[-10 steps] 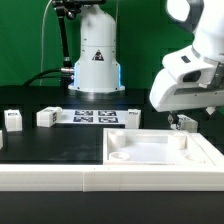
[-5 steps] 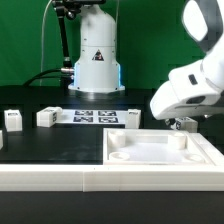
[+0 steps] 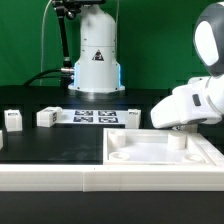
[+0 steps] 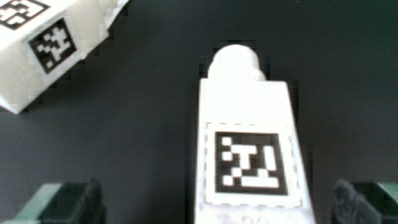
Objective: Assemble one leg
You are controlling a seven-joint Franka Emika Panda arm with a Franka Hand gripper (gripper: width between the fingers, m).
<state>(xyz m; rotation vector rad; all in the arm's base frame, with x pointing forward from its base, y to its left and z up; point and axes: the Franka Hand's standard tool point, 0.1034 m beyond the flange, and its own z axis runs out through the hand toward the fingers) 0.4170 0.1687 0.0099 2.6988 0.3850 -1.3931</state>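
Seen from the wrist, the leg (image 4: 246,140) lies on the dark surface (image 4: 143,130) inside the spread hand (image 4: 214,200), its long axis square to the closing line, neither fingertip touching it.

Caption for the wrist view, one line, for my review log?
Open gripper straddles the tagged white leg over a dark surface; a second tagged white part lies apart from it.

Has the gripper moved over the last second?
Yes. In the exterior view the gripper has come down, closer to the far rim of the panel, judged against the fixed marker board.
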